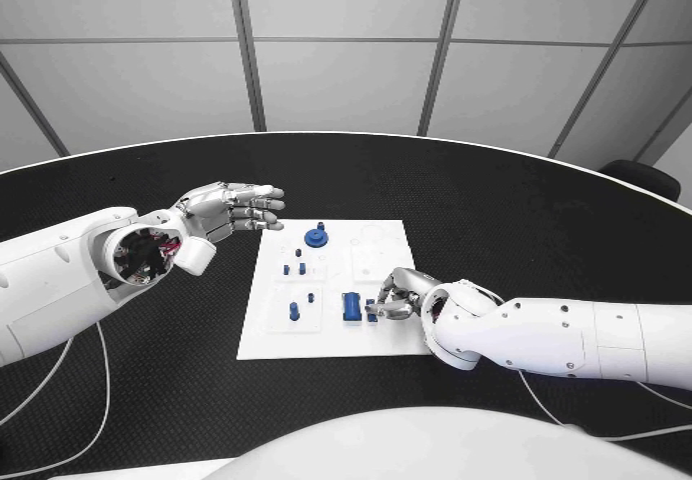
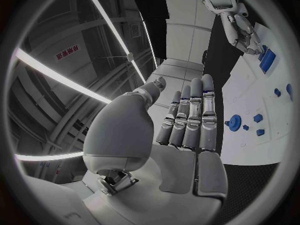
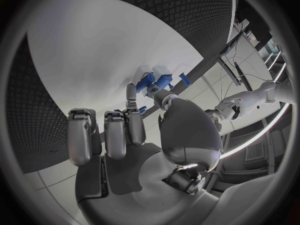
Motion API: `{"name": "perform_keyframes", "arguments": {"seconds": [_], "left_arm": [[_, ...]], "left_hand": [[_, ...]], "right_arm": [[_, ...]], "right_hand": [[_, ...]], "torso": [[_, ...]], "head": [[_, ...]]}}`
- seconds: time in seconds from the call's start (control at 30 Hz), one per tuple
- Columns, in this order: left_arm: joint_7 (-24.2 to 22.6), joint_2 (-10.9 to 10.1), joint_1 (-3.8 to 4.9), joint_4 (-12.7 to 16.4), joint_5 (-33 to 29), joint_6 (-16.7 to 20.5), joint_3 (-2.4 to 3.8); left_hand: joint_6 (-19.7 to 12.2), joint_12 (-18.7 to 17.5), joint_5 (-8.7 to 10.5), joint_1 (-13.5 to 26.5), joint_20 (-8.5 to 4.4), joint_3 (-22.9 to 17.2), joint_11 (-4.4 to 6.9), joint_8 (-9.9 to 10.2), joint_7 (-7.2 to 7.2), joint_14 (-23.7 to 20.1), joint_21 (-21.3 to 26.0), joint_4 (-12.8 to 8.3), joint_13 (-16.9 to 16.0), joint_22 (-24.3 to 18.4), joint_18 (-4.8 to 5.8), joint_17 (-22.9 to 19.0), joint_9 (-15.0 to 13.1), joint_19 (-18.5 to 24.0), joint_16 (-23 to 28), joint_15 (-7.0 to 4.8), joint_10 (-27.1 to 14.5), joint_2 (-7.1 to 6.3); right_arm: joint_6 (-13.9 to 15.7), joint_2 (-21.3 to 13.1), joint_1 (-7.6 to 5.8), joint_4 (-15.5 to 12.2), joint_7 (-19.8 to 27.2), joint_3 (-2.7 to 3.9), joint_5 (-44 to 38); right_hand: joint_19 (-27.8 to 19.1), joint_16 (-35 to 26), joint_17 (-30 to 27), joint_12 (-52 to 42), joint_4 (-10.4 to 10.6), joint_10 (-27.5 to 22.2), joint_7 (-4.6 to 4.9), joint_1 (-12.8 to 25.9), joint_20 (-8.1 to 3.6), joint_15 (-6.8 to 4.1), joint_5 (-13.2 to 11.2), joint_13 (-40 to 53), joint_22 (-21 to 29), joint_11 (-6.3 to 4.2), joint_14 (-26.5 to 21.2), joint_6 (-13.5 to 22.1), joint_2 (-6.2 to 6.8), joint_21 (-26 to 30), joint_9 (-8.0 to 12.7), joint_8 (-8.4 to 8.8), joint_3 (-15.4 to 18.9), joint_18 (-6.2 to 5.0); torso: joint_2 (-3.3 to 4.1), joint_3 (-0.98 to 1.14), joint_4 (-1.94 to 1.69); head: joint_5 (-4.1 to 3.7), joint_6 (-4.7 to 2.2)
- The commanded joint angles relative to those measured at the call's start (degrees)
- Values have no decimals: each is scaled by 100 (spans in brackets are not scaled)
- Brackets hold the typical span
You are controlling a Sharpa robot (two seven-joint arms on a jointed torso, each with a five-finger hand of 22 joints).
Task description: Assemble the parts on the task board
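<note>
The white task board [image 1: 329,335] lies in the middle of the table. On it are a round blue gear-like part [image 1: 316,237], several small blue pegs [image 1: 294,311] and a larger blue block [image 1: 351,306]. My right hand [image 1: 398,298] hovers over the board's right side, just beside the block. Its thumb and a finger are above a small blue part [image 1: 372,314] on the board; in the right wrist view this part [image 3: 143,109] sits between thumb and finger, with the block [image 3: 154,80] beyond. My left hand [image 1: 234,212] hovers off the board's far left corner, fingers straight and close together, holding nothing.
The black table [image 1: 548,230] surrounds the board, its curved rim running along the back. A cable [image 1: 87,360] trails on the table under my left arm. The left wrist view shows the gear [image 2: 235,121] on the board [image 2: 262,145] and my right hand [image 2: 240,30].
</note>
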State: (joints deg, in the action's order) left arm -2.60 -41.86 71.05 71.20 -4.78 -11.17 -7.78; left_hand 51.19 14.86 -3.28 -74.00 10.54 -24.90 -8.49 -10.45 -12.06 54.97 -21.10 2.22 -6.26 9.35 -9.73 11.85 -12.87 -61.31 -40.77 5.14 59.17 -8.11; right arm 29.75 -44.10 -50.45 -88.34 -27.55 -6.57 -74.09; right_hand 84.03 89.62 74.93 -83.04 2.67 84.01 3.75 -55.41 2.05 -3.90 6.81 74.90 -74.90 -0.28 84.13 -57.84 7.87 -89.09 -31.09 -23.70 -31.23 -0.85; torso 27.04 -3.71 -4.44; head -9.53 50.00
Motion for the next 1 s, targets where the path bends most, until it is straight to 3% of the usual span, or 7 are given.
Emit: {"name": "perform_keyframes", "arguments": {"seconds": [0.03,0.4,0.8,1.0], "left_arm": [[-2,-3,0,6,0,0,0],[-5,-5,0,10,0,3,0],[-8,-9,-1,14,0,-3,0],[-8,-16,-1,22,0,-3,0]], "left_hand": [[-47,20,24,-32,3,-7,-7,3,-6,-38,34,41,3,-7,-69,6,6,-46,21,13,-38,-5],[-47,20,24,-32,3,-7,-7,3,-6,-38,34,41,3,-7,-69,6,6,-46,21,13,-38,-5],[-47,20,24,-32,3,-7,-7,3,-6,-38,34,41,3,-7,-69,6,6,-46,21,13,-38,-5],[-47,20,24,-32,3,-7,-7,3,-6,-38,34,41,3,-7,-69,6,6,-46,21,13,-38,-5]], "right_arm": [[14,43,0,65,31,1,0],[114,29,0,120,174,2,0],[287,-63,1,-81,510,0,0],[234,-147,1,-144,509,-1,0]], "right_hand": [[591,38,1507,4,-52,298,-31,-108,-57,-57,-66,1156,-1498,-51,587,-81,-15,-48,-25,-68,10,77],[591,38,1507,4,69,301,-33,-22,-75,-69,-374,1157,-1499,-58,587,-79,18,-49,-51,-124,177,77],[593,38,1507,-13,384,310,-39,208,-83,-71,-370,1167,-1502,-61,587,-66,145,-61,-68,-169,597,80],[592,38,1507,-12,373,310,-47,102,-87,-77,-354,1167,-1501,-67,587,-58,119,-58,-72,-177,621,79]], "torso": [[11,6,-9],[2,4,4],[4,-1,-6],[5,-6,-4]], "head": [[10,0],[10,0],[-7,0],[-8,0]]}}
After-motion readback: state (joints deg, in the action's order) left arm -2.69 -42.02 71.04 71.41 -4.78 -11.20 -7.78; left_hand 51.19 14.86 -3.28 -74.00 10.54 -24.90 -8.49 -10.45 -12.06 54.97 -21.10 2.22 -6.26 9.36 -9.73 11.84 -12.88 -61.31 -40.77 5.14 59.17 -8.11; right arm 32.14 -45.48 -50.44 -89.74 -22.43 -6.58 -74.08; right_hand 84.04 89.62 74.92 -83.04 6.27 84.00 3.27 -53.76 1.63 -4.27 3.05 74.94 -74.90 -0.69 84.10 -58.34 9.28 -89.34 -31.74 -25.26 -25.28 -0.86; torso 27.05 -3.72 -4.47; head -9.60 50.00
